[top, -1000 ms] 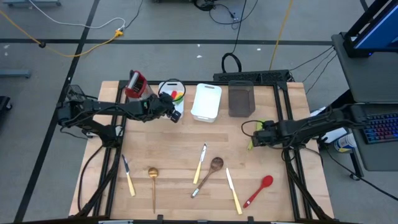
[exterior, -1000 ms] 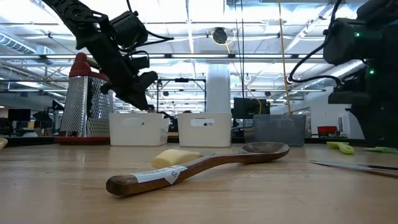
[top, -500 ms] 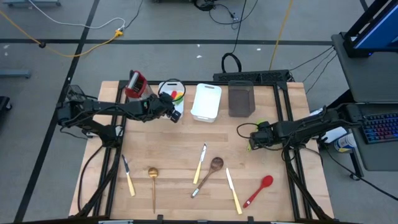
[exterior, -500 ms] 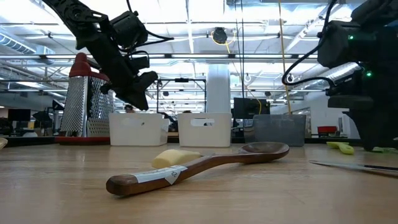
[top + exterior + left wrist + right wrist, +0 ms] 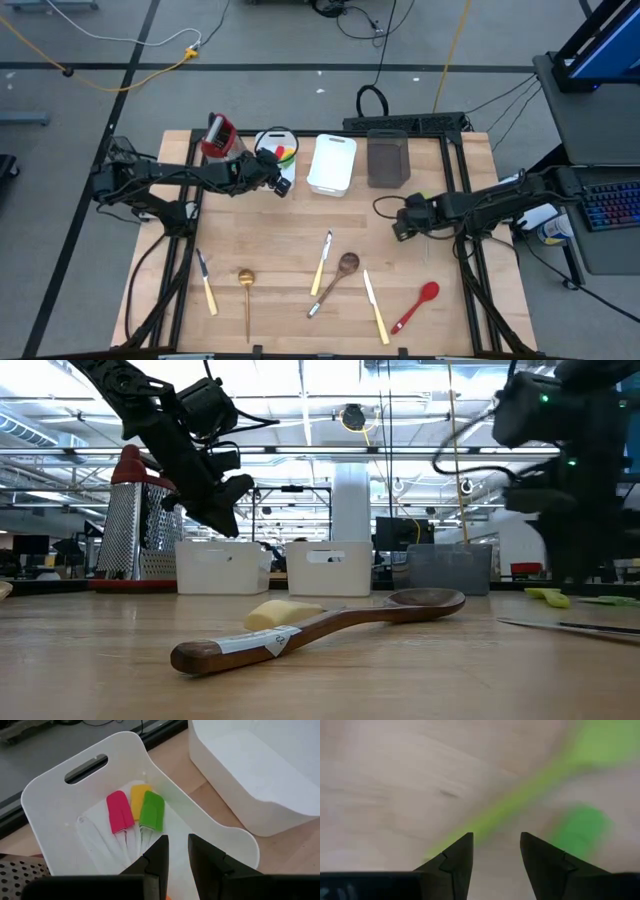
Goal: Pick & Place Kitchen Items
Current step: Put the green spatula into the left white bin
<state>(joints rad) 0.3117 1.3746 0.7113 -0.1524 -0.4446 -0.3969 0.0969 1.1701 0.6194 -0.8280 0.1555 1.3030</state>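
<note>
Your left gripper (image 5: pixel 176 851) hung over the white bin (image 5: pixel 50 795), jaws slightly parted, empty | red, yellow and green spatulas (image 5: pixel 151 811) lay inside | your right gripper (image 5: pixel 495 845) stood open low over the table (image 5: pixel 290 215), green utensils (image 5: pixel 520 795) blurred beneath | wooden spoon (image 5: pixel 338 277), ladle (image 5: pixel 246 290), knives (image 5: pixel 374 304), red spoon (image 5: pixel 418 303) lay near the table's front.

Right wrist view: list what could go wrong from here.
1. The right hand is open above blurred green utensils; closing mid-motion may miss the thin handle or catch both pieces.
2. The left hand hovers over the white bin holding small spatulas; lowering could knock its rim.
</note>
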